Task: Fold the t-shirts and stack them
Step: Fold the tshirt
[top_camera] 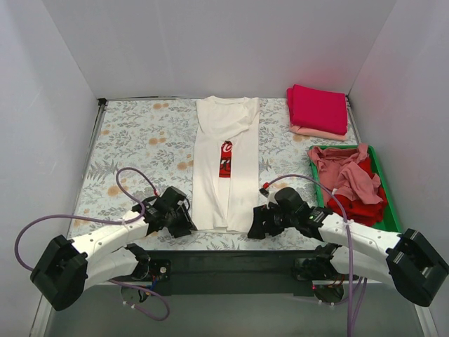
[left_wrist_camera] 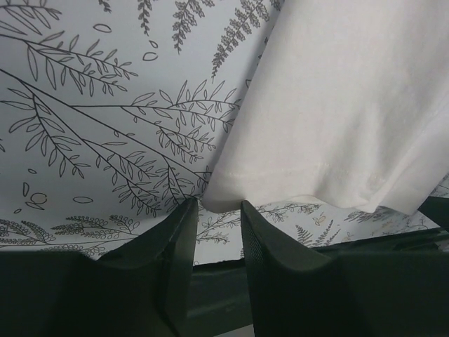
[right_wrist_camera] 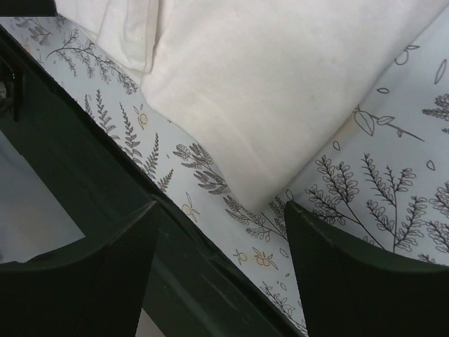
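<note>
A cream-white t-shirt [top_camera: 226, 158] with a red logo [top_camera: 225, 158] lies folded lengthwise as a long strip on the floral tablecloth [top_camera: 133, 151]. My left gripper [top_camera: 188, 226] is at its near left corner [left_wrist_camera: 217, 200], jaws partly open with the corner just past the fingertips [left_wrist_camera: 188, 210]. My right gripper [top_camera: 254, 230] is open wide at the near right corner [right_wrist_camera: 256, 200], not touching it. A folded magenta shirt [top_camera: 318, 107] lies on a pale pink one [top_camera: 316, 133] at the back right. Dusty-pink [top_camera: 344, 174] and red [top_camera: 365, 207] shirts lie crumpled in the green tray [top_camera: 384, 189].
White walls enclose the table on three sides. The table's dark front edge [top_camera: 231, 263] runs just below both grippers and shows in the right wrist view [right_wrist_camera: 77, 161]. Purple cables [top_camera: 133, 179] loop from each arm.
</note>
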{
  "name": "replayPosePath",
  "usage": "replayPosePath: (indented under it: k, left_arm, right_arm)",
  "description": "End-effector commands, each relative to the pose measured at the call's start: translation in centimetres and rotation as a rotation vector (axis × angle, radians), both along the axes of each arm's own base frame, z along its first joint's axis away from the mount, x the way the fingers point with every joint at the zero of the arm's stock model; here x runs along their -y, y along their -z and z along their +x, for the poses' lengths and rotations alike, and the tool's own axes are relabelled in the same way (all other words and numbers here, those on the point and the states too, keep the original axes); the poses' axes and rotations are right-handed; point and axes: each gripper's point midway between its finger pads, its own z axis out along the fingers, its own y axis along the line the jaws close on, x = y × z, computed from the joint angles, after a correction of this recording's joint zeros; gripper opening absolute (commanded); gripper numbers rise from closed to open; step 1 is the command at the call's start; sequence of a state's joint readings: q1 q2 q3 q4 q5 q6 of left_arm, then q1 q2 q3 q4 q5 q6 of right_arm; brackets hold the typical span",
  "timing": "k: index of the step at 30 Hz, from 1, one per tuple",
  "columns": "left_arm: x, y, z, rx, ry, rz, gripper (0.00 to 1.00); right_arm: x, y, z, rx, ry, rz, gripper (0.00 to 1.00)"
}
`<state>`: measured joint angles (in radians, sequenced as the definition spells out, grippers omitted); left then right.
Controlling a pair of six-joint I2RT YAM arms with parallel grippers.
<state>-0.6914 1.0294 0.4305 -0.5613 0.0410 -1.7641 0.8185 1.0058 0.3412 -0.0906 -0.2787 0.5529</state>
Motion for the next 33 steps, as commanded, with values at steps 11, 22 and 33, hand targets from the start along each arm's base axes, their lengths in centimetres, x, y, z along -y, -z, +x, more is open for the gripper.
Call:
replayPosePath:
  k: [11, 22, 33]
  left_arm:
    - [-1.1, 2.3, 0.3, -0.021, 0.015, 0.108, 0.00]
    - [1.6, -1.8, 3.8, 0.165, 0.079, 0.009, 0.00]
    - [2.7, -7.2, 10.3, 0.365, -0.032, 0.051, 0.00]
  right_arm:
    - [0.2, 1.9, 1.2, -0.021, 0.073, -0.072, 0.28]
    - [-1.4, -1.5, 4.5, 0.135, 0.055, -0.045, 0.01]
    - [-2.5, -6.8, 9.2, 0.349, 0.123, -0.028, 0.01]
